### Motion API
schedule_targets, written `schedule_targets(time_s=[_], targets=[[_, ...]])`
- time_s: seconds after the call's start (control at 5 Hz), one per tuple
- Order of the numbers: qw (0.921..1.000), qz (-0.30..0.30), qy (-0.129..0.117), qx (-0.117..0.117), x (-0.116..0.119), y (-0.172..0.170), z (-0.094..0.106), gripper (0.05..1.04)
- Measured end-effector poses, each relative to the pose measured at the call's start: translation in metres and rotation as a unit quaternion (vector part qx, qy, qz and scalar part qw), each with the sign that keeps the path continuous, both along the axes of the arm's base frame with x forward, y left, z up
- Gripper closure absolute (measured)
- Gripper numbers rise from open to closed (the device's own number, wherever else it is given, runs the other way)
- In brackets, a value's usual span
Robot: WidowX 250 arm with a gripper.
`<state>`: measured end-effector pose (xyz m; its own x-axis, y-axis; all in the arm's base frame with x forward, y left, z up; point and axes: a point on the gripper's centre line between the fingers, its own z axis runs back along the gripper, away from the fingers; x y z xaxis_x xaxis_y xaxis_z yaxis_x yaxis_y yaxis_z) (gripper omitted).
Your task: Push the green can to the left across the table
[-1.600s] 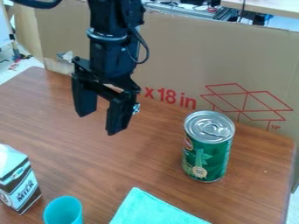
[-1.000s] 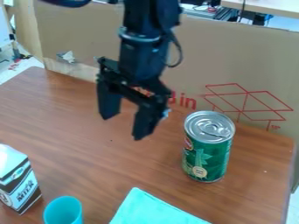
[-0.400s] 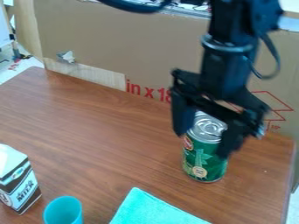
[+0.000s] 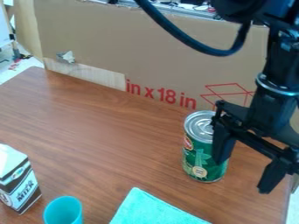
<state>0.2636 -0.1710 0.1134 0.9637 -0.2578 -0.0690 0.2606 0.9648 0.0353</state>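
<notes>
Brown cardboard stands upright behind the green can, with red print and a line drawing on its face and a small torn patch well to the can's left. Past its top edge, farther behind the can, lies some clutter, and a piece of pale floor shows far off to the left. Wood-grained and reddish brown, the worktop carries the can, which stands upright with its silver lid and pull tab facing up. Just beside the can, on its right, the black gripper hangs at a tilt with its two fingers spread wide apart and nothing between them. One finger overlaps the can's right side in the view, though whether it touches the metal cannot be told; the other is farther right and nearer the camera. Above the can, a thick black cable loops down from the arm. In front of the can and to its left lies a turquoise cloth, flat, one corner pointing away from the camera. Farther left of the can are a turquoise cup, its open mouth up, and then a white, black and green milk carton, also upright.
</notes>
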Motion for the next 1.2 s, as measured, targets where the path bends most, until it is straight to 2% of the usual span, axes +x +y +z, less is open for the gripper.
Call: schedule_targets(time_s=[0.2, 0.4, 0.8, 1.0, 1.2], targets=[[0.9995, 0.004, -0.028, 0.011, 0.014, -0.001, -0.004, 0.082], [0.9989, 0.007, -0.045, 0.012, 0.028, -0.006, -0.011, 0.082], [0.9988, 0.022, -0.042, -0.013, 0.042, -0.007, -0.034, 0.082], [0.9988, 0.022, -0.042, -0.016, 0.049, -0.002, -0.043, 0.083], [0.998, 0.036, -0.046, -0.022, 0.059, 0.012, -0.043, 0.083]])
